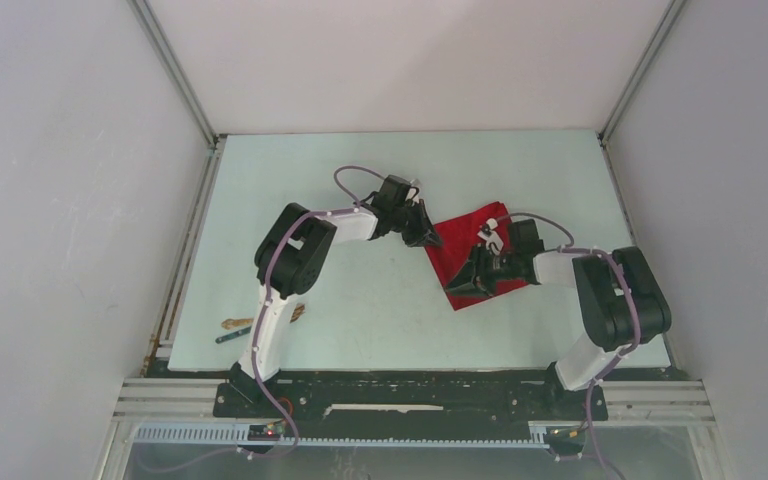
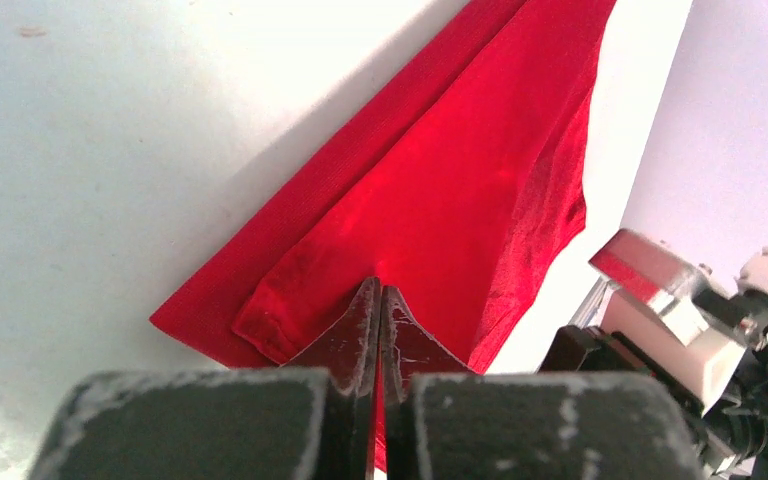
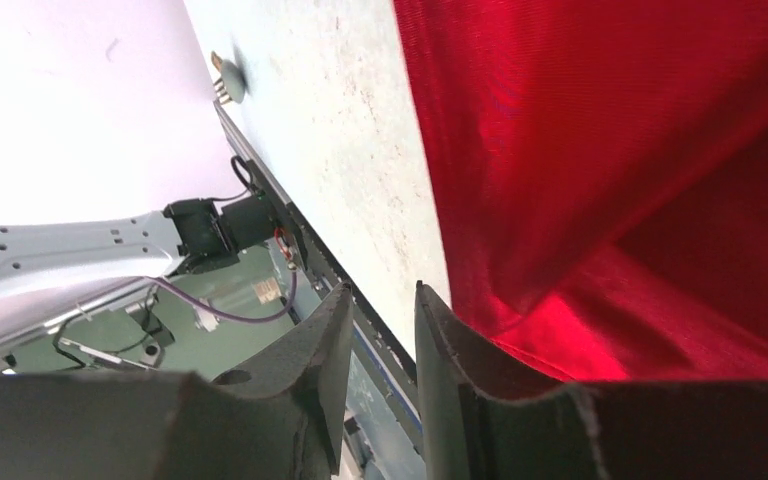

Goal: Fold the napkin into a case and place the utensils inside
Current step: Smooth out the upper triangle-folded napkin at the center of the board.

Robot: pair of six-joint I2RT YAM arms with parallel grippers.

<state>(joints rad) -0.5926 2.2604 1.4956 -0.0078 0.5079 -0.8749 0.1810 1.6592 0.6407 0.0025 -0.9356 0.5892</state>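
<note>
Napkin (image 1: 463, 238) lies partly folded on bench (image 1: 380, 310), between both pincers. Left pincer (image 2: 375, 290) clenched, tips on napkin's left corner. Right pincer (image 3: 380, 295) parted, nothing between its fingers, at napkin's near edge. Fork (image 1: 237, 323) and teal stick (image 1: 232, 337) well left of napkin.

Even, bright light fills the top view, leaving only soft shadows on the worktop (image 1: 380, 320). In both wrist views (2 of the 3) the worktop and wall (image 3: 80, 90) blow out white, the napkin (image 2: 460, 200) glows oversaturated red, and the close jaws blur.
</note>
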